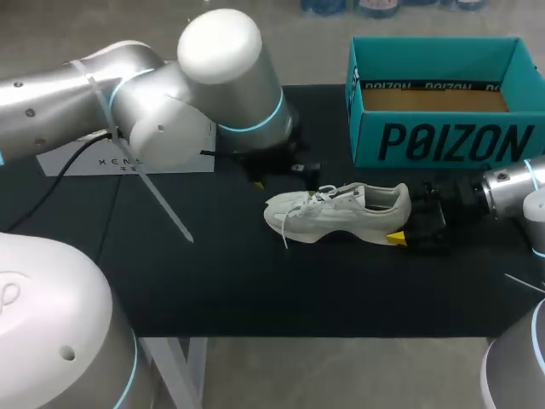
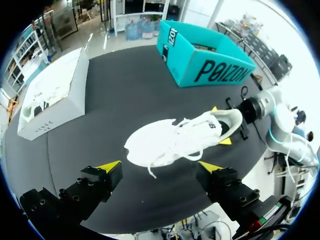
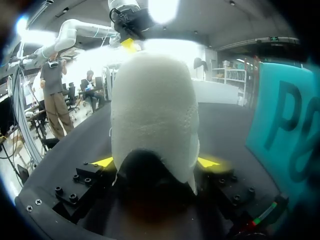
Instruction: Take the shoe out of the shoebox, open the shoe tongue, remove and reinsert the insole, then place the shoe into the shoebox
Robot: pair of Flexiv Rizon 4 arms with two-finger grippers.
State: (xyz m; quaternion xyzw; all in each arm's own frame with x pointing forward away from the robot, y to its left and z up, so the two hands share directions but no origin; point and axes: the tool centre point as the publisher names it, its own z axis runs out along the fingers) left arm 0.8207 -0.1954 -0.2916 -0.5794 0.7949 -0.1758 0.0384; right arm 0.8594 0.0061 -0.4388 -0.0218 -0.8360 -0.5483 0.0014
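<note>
- Black worktop (image 1: 230, 281) underneath everything, dark and plain
- At its far right, teal shoebox (image 1: 443, 141), open at the top, brown inner floor showing, dark lettering along the near wall
- White shoe (image 1: 341, 213) outside the shoebox, on the worktop just in front of that near wall and apart from it
- Seemingly upright on its sole, toe toward the left side, heel toward the right, mouth open upward
- Laces loose over the front, one end trailing onto the worktop beside the toe
- Right arm (image 1: 511, 187) in from the right edge, low over the worktop, level with the shoe
- Right fingers (image 3: 155, 161) closed onto the heel of the shoe, one yellow tip against each side, the heel filling the gap between them
- Left arm (image 1: 170, 94) in from the left, bulky white joints high over the far left part of the worktop
- Left fingers (image 2: 160, 166) spread wide with nothing in their grasp, hanging above the worktop near the toe end of the shoe, not touching it
- In the left wrist view, shoe ahead of those fingers, lace end nearest to them
- Flat white box (image 2: 50, 95) at the far left of the worktop, well apart from the shoe, partly hidden behind the left arm in the head view
</note>
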